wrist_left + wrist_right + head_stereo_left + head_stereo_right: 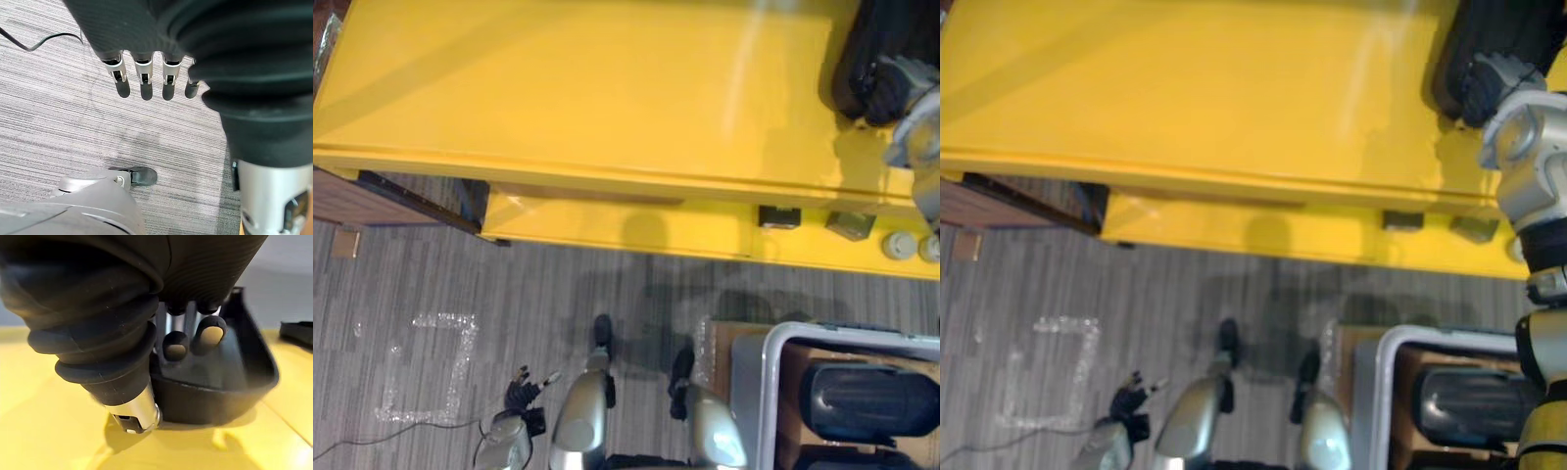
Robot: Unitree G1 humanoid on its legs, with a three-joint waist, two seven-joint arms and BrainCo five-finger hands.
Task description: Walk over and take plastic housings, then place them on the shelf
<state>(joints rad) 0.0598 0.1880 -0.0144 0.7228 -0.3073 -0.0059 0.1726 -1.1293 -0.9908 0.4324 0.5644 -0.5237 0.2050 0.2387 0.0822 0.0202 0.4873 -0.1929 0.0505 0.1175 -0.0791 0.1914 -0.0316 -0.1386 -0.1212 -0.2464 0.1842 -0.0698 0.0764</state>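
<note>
A black plastic housing (pixel 869 39) rests on the top of the yellow shelf (pixel 607 88) at its far right end. My right hand (pixel 1489 83) is on it. In the right wrist view its fingers (pixel 211 335) curl into the hollow of the housing (pixel 220 391), which is tilted, its far end raised off the yellow surface. More black housings (pixel 867 397) lie in a grey bin (pixel 773 367) on the floor at the lower right. My left hand (pixel 142 29) hangs low over the carpet with straight fingers and holds nothing.
The shelf's lower yellow level (pixel 685 235) carries two small dark boxes (pixel 779 216) and pale round parts (pixel 899 245). A brown wooden unit (pixel 362 201) stands at the left. Pale tape marks (pixel 440 367) lie on the grey carpet.
</note>
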